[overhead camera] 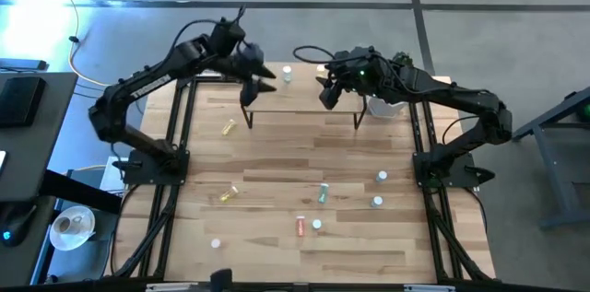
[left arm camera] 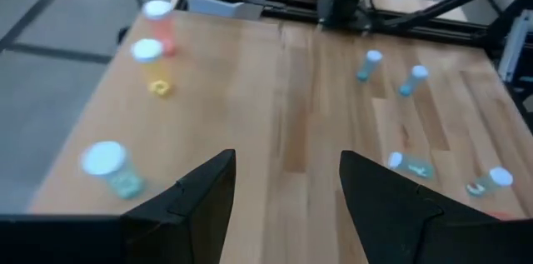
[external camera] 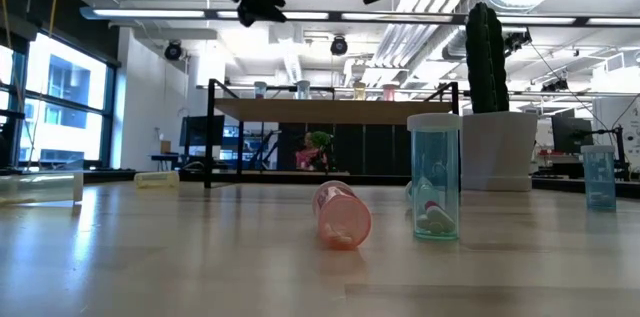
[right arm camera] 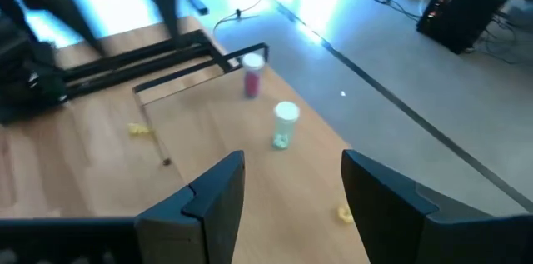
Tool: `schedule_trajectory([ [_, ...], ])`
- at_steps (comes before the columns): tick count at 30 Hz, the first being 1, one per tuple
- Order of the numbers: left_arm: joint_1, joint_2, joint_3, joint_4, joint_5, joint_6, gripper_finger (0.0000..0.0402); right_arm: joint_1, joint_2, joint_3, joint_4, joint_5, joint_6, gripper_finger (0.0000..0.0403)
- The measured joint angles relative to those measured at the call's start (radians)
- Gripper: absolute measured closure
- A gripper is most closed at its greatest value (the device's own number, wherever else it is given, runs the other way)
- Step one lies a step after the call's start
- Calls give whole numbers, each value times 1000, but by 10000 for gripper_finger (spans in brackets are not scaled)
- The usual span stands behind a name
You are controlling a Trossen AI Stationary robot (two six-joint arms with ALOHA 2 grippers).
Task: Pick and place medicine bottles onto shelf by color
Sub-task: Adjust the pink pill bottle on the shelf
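A red bottle (external camera: 341, 213) lies on its side on the tabletop (overhead camera: 277, 158) near its front edge, just beside an upright green one (external camera: 435, 176). Open board separates them from the shelf (overhead camera: 304, 89) at the far edge, where several bottles (overhead camera: 288, 73) stand. Above it hover the left claw (overhead camera: 263, 85) and right claw (overhead camera: 328, 91), both released and empty.

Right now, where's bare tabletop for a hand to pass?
Free: the middle band between the shelf and the green bottle, and the near edge below the red bottle. Crowded: the shelf, with both open claws, left and right, above it.
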Motion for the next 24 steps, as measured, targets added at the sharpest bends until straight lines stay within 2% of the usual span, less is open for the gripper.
schedule_trajectory([
  [7,-88,-105,-267,255,-11,-59,197,-57,0,38,-48,3,31,210],
  [13,-151,-149,-436,445,-14,-130,197,-93,-1,89,-128,4,80,210],
  [18,-212,-160,-519,534,-15,-185,197,-147,16,89,-169,4,137,210],
  [24,-287,-160,-546,566,-20,-192,197,-229,53,89,-231,-16,206,210],
])
